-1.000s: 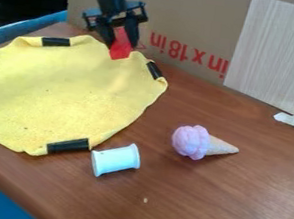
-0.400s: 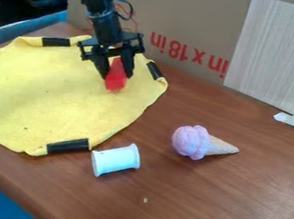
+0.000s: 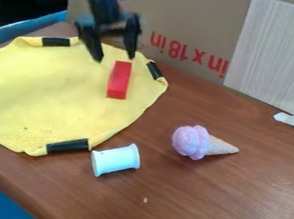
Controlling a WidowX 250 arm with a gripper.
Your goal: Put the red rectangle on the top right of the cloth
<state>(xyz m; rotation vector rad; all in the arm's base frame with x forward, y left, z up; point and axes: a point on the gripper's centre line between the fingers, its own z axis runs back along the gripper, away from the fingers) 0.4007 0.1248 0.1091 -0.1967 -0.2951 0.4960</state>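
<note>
On the brown surface [image 3: 199,203], the red block [image 3: 119,80] lay on the upper right of the yellow cloth [image 3: 50,94], just below the tool [image 3: 115,58], which gaped wide, gripping nothing. Nearer the camera sat a white spool [image 3: 116,160], with a toy ice-cream cone [image 3: 199,142] rightward.

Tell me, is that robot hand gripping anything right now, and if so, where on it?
Nothing is held: the jaws are spread apart above the yellow cloth, and the red block lies on it, free of them.
</note>
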